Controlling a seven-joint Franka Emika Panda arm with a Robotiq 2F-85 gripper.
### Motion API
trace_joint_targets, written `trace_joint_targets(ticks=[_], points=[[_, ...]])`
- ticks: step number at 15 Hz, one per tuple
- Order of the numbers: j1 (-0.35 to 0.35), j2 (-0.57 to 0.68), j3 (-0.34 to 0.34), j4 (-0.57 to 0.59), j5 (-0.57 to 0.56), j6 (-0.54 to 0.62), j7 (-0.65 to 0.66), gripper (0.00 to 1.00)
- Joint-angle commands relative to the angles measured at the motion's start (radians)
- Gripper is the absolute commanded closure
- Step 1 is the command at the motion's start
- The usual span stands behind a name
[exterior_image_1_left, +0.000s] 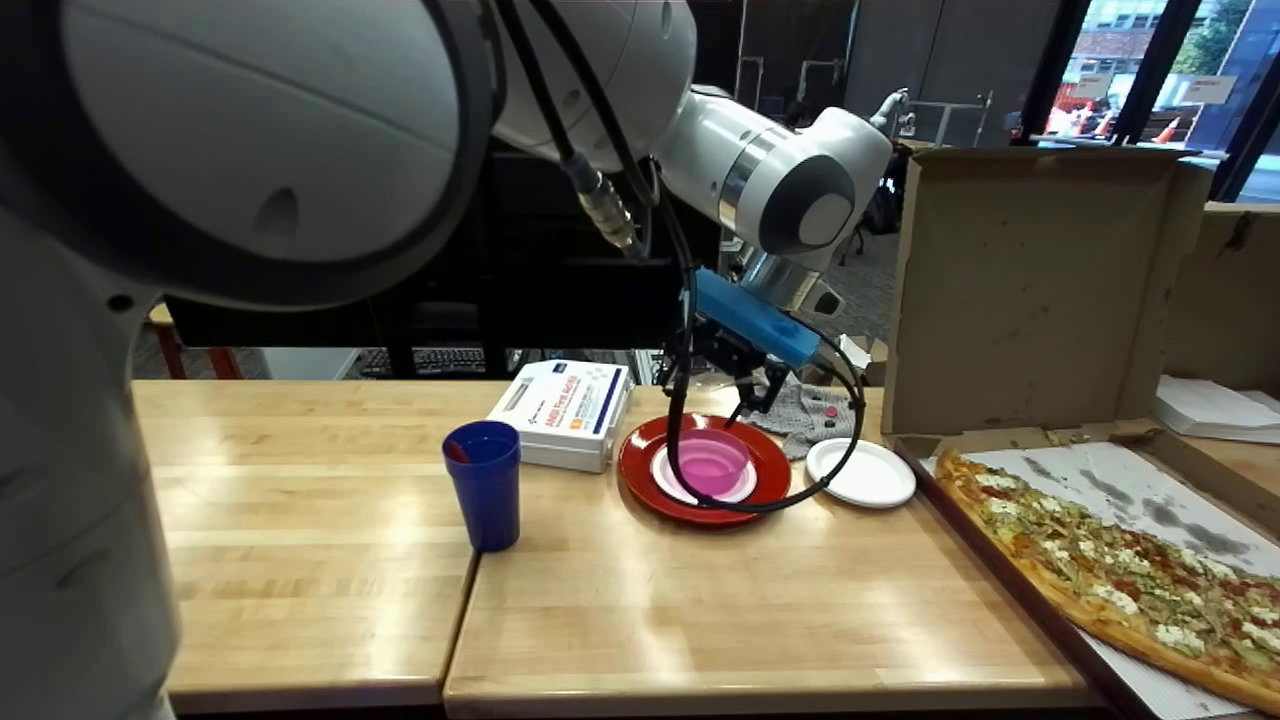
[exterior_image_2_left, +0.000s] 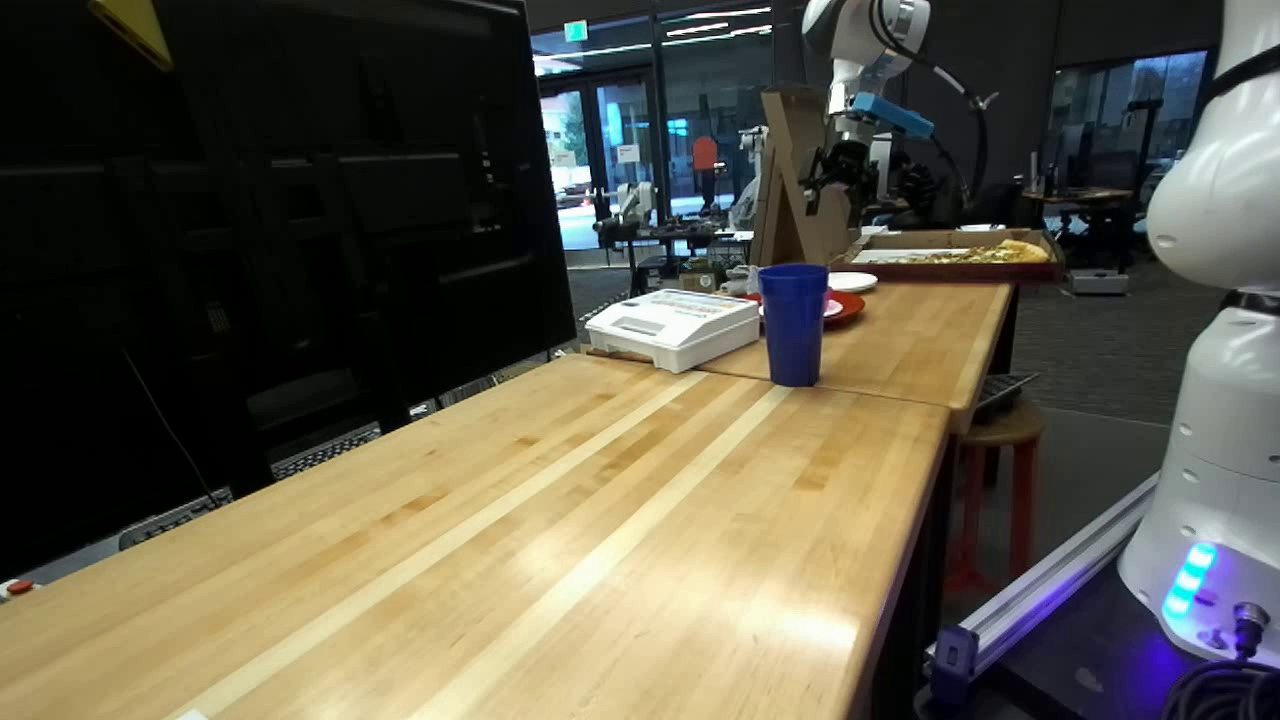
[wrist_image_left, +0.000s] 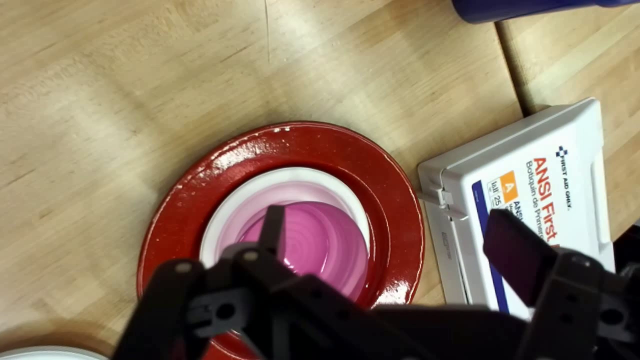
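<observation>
A pink bowl (wrist_image_left: 325, 245) sits in a small white plate (wrist_image_left: 290, 175), which rests on a larger red plate (wrist_image_left: 320, 142). In the wrist view my gripper (wrist_image_left: 395, 237) stands open, its jaws wide apart with nothing between them. One of its fingers (wrist_image_left: 272, 225) overlaps the bowl from above; the opposite one lies in front of the white first aid kit (wrist_image_left: 565, 175). In both exterior views the gripper (exterior_image_1_left: 752, 402) (exterior_image_2_left: 835, 185) hangs above the table, near the red plate (exterior_image_1_left: 640, 462) and the bowl (exterior_image_1_left: 712, 462). Part of the red plate is hidden by the gripper.
A blue cup (exterior_image_1_left: 487, 495) with something red inside stands beside the first aid kit (exterior_image_1_left: 560, 405). Another white plate (exterior_image_1_left: 870, 475) and a grey cloth (exterior_image_1_left: 815, 415) lie near the red plate. An open cardboard box (exterior_image_1_left: 1040, 300) holds pizza (exterior_image_1_left: 1110, 560). A black cable loops under the arm.
</observation>
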Motion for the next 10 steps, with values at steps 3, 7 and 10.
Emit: trace_joint_targets(ticks=[3,7,10], points=[[-0.004,0.062,-0.003,0.066,0.011,-0.069,-0.077,0.00],[-0.027,0.112,-0.005,0.097,0.058,-0.085,-0.100,0.00],[-0.061,0.144,-0.008,0.108,0.123,-0.085,-0.116,0.00]])
